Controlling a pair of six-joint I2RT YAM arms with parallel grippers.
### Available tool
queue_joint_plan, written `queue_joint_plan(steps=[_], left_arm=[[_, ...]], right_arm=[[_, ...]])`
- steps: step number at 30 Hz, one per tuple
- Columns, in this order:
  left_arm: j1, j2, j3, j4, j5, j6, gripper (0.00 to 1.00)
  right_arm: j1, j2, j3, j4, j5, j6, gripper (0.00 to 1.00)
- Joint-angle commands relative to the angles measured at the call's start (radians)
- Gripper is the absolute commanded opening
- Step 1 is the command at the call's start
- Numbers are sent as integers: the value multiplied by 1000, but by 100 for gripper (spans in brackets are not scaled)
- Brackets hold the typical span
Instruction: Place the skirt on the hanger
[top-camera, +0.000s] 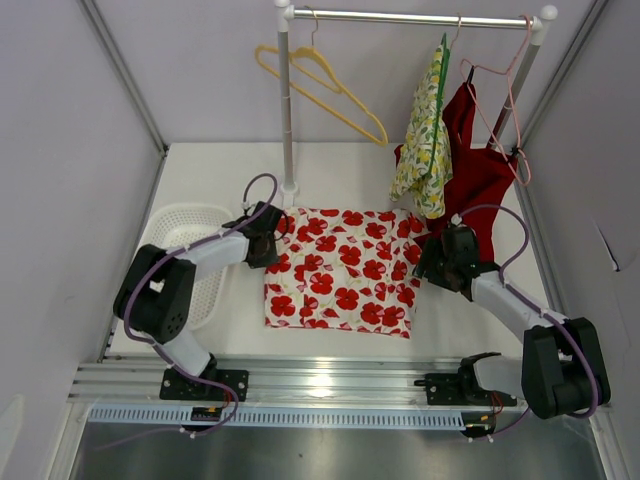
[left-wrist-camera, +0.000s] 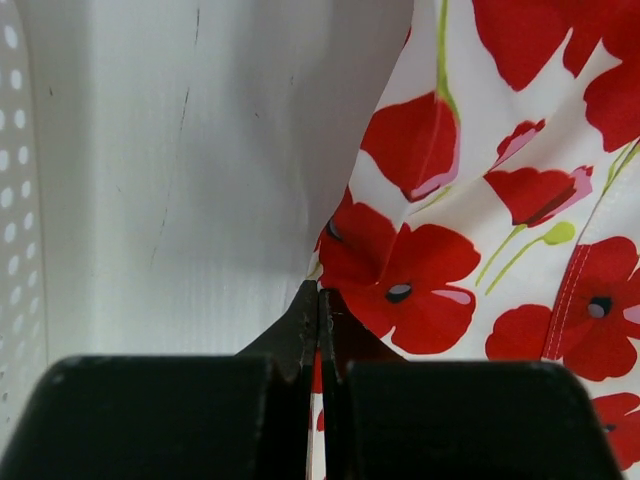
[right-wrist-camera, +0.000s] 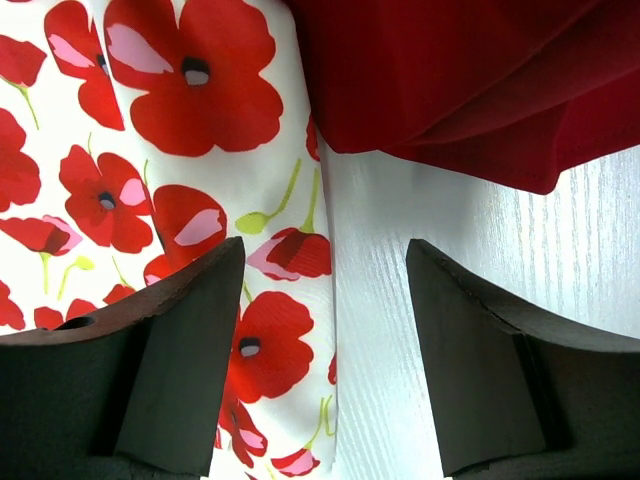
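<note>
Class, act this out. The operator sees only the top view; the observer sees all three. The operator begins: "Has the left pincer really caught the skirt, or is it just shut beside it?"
Observer: Caught it. The left wrist view shows the left pincer shut on the skirt at its edge, with cloth between the fingers.
Operator: Is the right one gripping too?
Observer: No. The right pincer is open, one finger over the skirt's edge, the other over bare table.
Operator: Anything in its way?
Observer: The red dress hangs just ahead of it, not between the fingers.
</note>
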Motion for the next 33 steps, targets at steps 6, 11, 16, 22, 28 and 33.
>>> queue_joint_plan(steps=[6, 11, 16, 22, 28, 33], left_arm=[[20, -41, -5, 47, 80, -12, 0], [21, -32, -11, 64, 92, -10, 0], [21, -26, -8, 70, 106, -3, 0], [24, -19, -6, 70, 112, 6, 0], [40, -21, -8, 65, 112, 19, 0], [57, -29, -15, 64, 112, 26, 0]], right_arm=[[-1, 42, -28, 72, -26, -4, 63], [0, 86, -7, 65, -20, -4, 47], [0, 111, 3, 88, -29, 7, 39], [2, 160, 30, 108, 0, 15, 22], [-17, 177, 56, 77, 40, -10, 0], [-53, 172, 64, 52, 75, -22, 0]])
